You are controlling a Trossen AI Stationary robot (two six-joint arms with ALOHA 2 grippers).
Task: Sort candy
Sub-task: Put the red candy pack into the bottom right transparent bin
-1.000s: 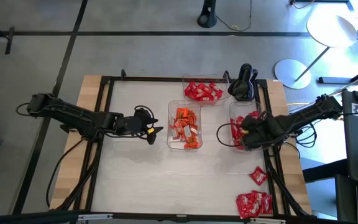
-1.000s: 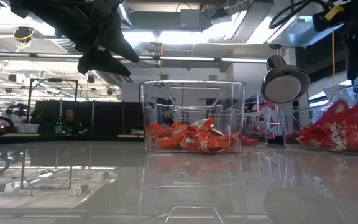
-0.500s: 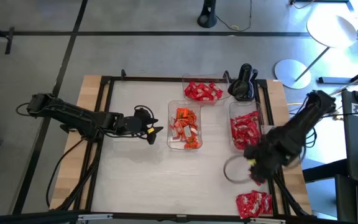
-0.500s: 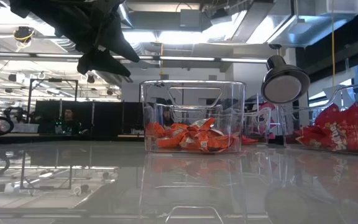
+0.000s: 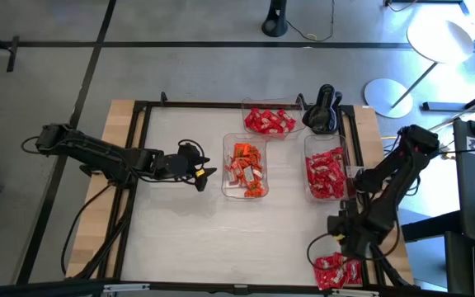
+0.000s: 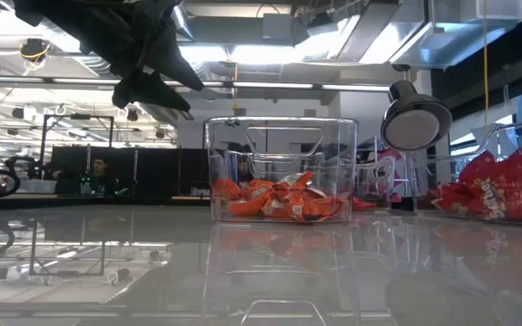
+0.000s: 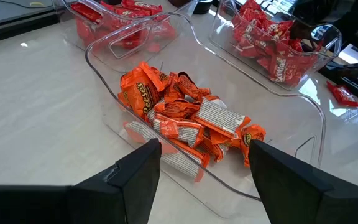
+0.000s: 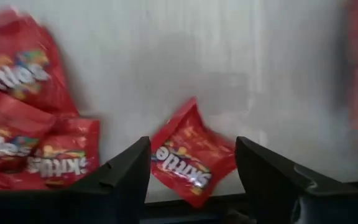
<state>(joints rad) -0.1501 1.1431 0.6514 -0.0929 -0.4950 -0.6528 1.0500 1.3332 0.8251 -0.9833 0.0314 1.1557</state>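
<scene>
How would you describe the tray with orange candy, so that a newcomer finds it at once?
Look at the middle of the white table. Of three clear trays, it is the leftmost tray, just in front of the left tool. Only it holds orange wrappers; the other two trays hold red ones.

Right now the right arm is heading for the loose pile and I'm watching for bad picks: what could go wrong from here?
1. The open right gripper frames one red Skittles packet, but the heap of loose red packets lies close beside it, so a neighbour might get dragged along.
2. That unsorted pile sits near the table's front edge; a nudge could push packets off.
3. The left gripper hovers, open, by the clear plastic tray of orange packets.
</scene>
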